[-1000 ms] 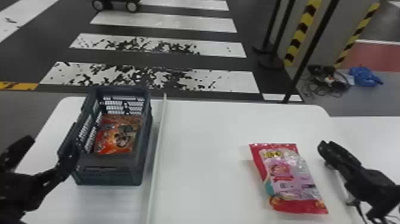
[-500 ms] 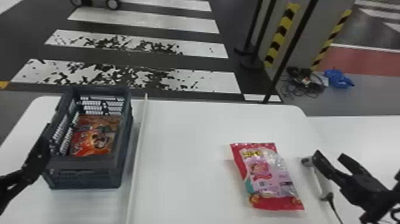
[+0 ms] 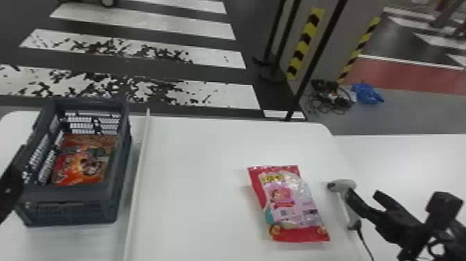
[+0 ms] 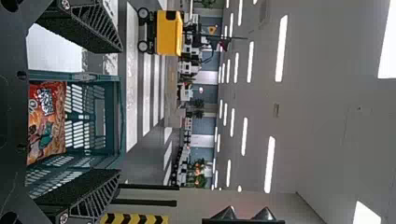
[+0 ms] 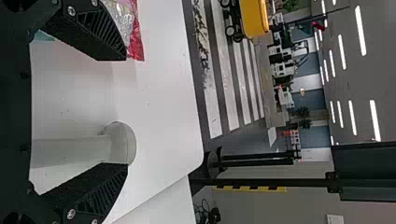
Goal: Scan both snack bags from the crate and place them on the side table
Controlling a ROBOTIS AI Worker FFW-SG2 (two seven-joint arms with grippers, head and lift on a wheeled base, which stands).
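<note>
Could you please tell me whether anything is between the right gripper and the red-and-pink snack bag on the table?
Yes, the handheld scanner sits between the right gripper and that snack bag, on the robot's right of the bag, close to the gripper's open fingers.
</note>
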